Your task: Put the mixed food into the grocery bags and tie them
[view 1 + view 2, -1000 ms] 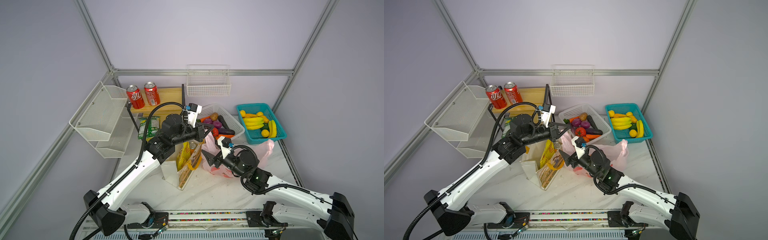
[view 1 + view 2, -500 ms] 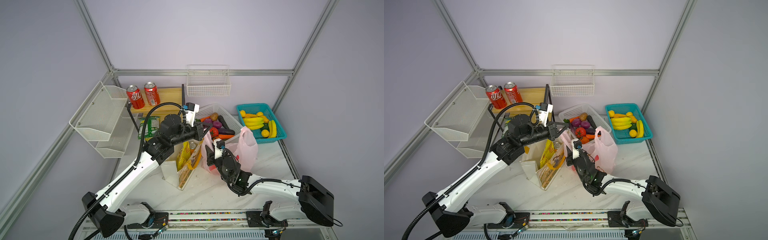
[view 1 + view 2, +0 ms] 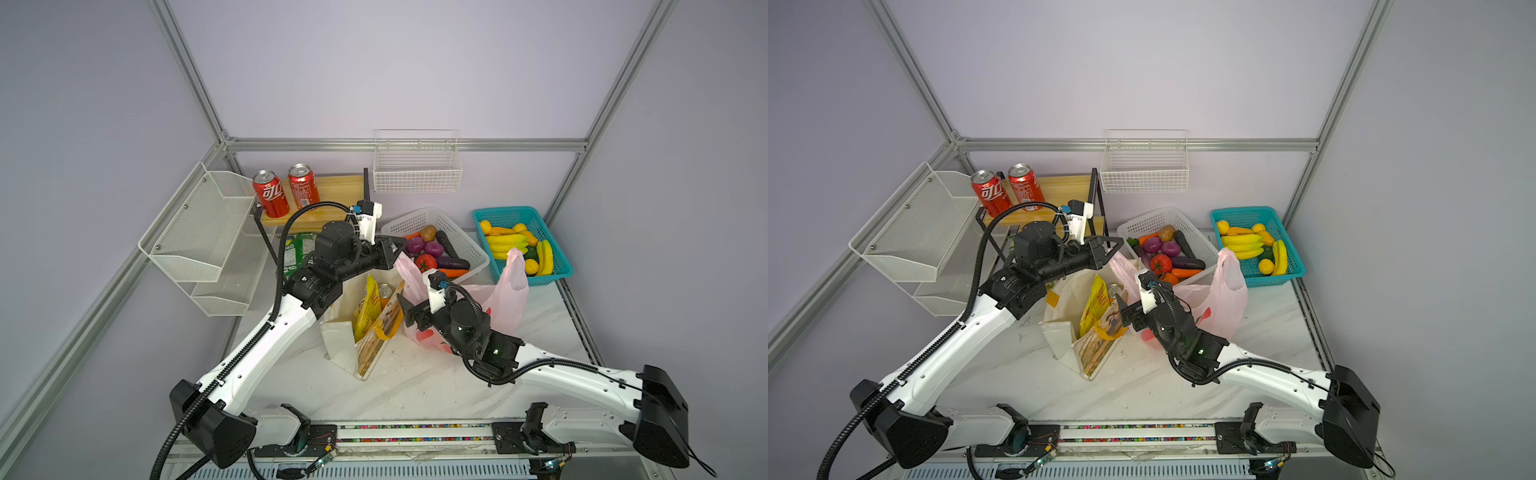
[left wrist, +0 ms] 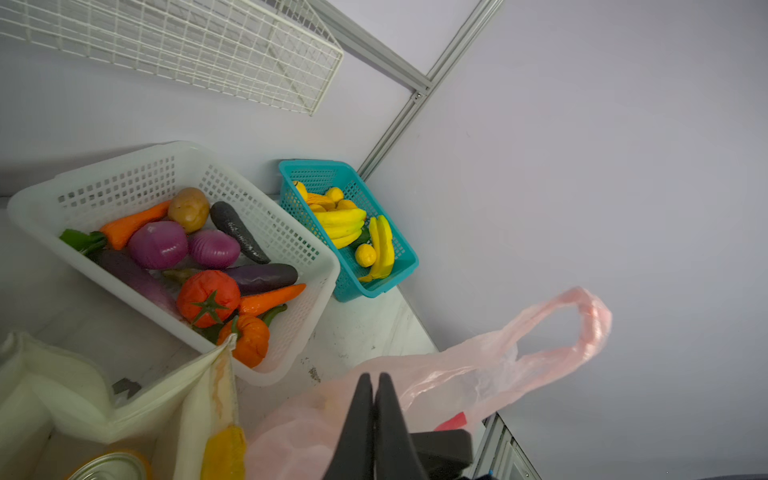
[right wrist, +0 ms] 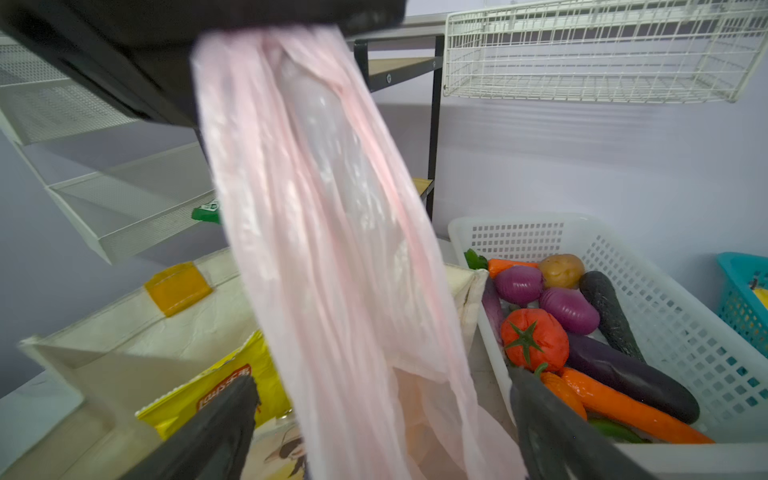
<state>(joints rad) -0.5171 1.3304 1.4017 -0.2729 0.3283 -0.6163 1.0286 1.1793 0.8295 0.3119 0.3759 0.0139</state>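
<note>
Cream canvas tote [image 3: 336, 332] holds yellow crisp packet [image 3: 365, 307], orange soda can [image 3: 385, 289].
Left gripper [image 4: 374, 376] pinches thin pink plastic bag [image 3: 505, 299] by a handle; right gripper [image 5: 382, 378] gapes around it; contents unclear.

LIGHT: bright, even, diffuse, from above | SHADOWS: soft; wire basket [image 5: 598, 54] shades the wall beneath it | FOCUS: both top views sharp; right wrist view blurs the near pink bag [image 5: 332, 257] | GLARE: faint sheen on that bag | DISTORTION: frame rails [image 3: 187, 75] splay toward picture edges

Both top views: high at front, looking down over whole bench [image 3: 415, 386]. Wrist cameras close in, sharing white basket [image 4: 116, 183] and pink bag [image 5: 332, 249].
</note>
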